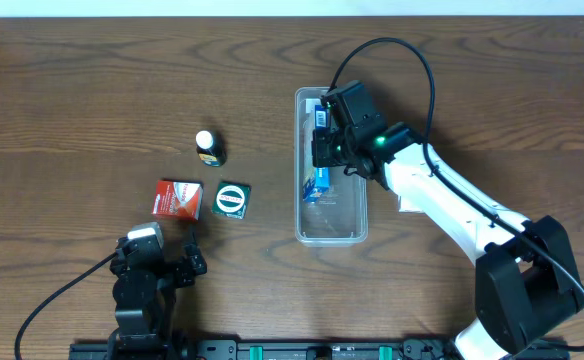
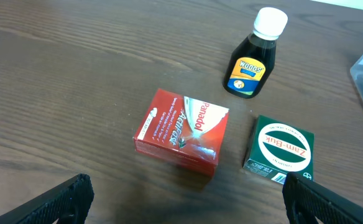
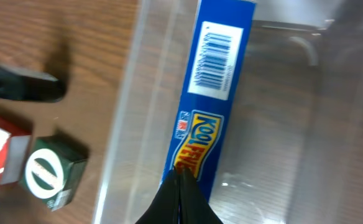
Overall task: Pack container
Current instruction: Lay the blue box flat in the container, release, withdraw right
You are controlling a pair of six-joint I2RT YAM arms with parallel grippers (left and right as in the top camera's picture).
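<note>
Right pincer (image 3: 180, 186), closed tight, meets the blue box (image 3: 215, 93) inside the container (image 1: 342, 215) — grip unclear. Left pincer (image 2: 186, 205) gapes wide, empty, near the red box (image 2: 183, 132).

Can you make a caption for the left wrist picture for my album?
The open left gripper faces a red box, a green box and a bottle on the table.
</note>
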